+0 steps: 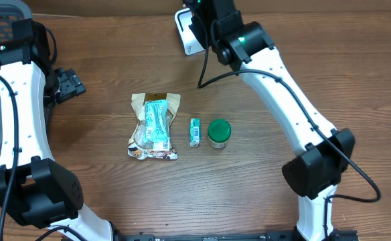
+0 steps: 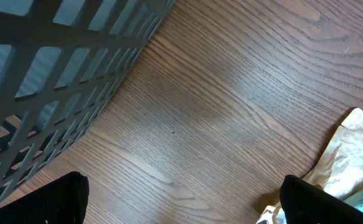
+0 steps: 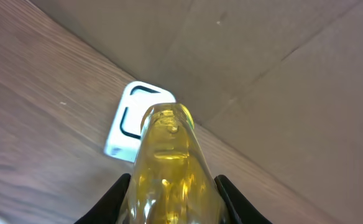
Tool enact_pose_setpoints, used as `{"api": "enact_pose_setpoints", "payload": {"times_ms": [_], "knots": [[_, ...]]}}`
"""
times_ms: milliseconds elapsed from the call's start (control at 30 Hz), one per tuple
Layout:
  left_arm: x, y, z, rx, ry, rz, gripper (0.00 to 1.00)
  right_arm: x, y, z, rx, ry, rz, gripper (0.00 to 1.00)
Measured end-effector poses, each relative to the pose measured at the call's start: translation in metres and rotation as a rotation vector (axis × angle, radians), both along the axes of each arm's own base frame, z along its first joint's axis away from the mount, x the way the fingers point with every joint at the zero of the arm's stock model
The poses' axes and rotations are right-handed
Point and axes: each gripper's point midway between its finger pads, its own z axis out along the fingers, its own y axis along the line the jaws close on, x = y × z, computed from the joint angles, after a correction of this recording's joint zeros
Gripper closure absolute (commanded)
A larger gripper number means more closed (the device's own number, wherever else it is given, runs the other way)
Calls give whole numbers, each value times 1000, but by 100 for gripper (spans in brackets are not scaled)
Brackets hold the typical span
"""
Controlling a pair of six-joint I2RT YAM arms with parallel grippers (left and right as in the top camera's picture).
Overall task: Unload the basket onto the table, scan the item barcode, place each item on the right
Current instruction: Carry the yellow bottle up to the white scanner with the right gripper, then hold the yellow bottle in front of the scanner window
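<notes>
Wooden table (image 1: 249, 201); right fingers (image 3: 114, 202) clamp yellow bottle (image 3: 166, 168).

Overhead top-down; wrist views close, oblique.

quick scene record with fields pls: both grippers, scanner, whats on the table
left gripper: open, empty, over bare table near the basket
right gripper: shut on a yellow translucent bottle
bottle position: held high above the scanner, tip towards it
scanner: white, at the far edge of the table
snack bag: lying flat, teal packet on top
teal box: small, right of the bag
green-lidded jar: upright, right beside the box
</notes>
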Motion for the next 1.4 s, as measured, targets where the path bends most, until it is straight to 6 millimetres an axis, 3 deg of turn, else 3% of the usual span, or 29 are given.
{"api": "enact_pose_setpoints", "payload": {"times_ms": [133, 433, 533, 800, 1033, 1400], "knots": [[0, 0, 0, 0, 0, 0, 0, 12, 2, -12, -56, -25, 1, 72], [0, 0, 0, 0, 0, 0, 0, 39, 16, 1, -47, -171, 7, 71], [0, 0, 0, 0, 0, 0, 0, 52, 21, -2, -64, -221, 8, 67], [0, 0, 0, 0, 0, 0, 1, 83, 35, -38, -169, -309, 37, 66], [0, 0, 0, 0, 0, 0, 0, 93, 39, -64, -262, -321, 75, 66], [0, 0, 0, 0, 0, 0, 0, 99, 33, -74, -291, -316, 76, 66]]}}
